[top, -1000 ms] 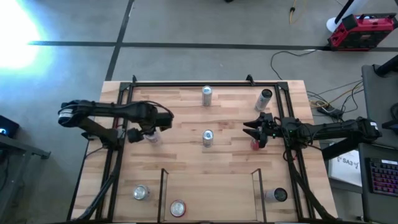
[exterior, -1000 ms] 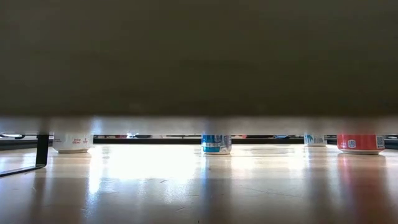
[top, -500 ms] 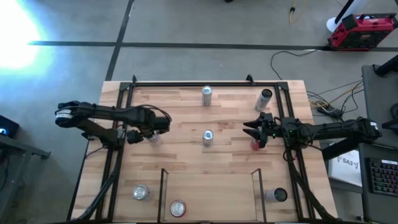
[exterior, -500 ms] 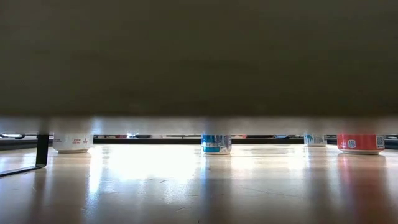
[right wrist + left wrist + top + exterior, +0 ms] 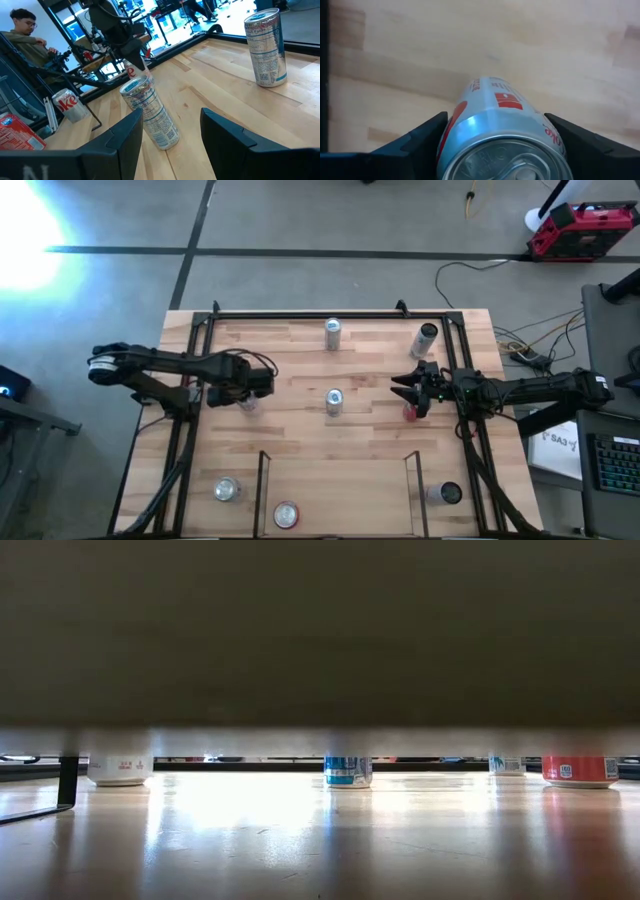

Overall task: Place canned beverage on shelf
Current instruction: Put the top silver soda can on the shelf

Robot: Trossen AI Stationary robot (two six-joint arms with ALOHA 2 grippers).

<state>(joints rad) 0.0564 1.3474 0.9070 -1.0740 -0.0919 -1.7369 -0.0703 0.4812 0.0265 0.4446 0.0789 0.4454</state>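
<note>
1. Between the left gripper's (image 5: pixel 495 145) two dark fingers (image 5: pixel 417 140) stands the silver-and-red aluminium beverage can (image 5: pixel 502 135), upright, long axis vertical, lid toward the wrist.
2. Fingers flank the can closely; contact cannot be told.
3. Right gripper (image 5: pixel 412 393) waits part open, farther off.
4. Wood-floored shelf bay with thin black rails (image 5: pixel 262 480) lies well apart from the can, at the table's near edge.

Shelf (image 5: pixel 335 480) floor bare except one red-topped can (image 5: pixel 287 514) at its front
</note>
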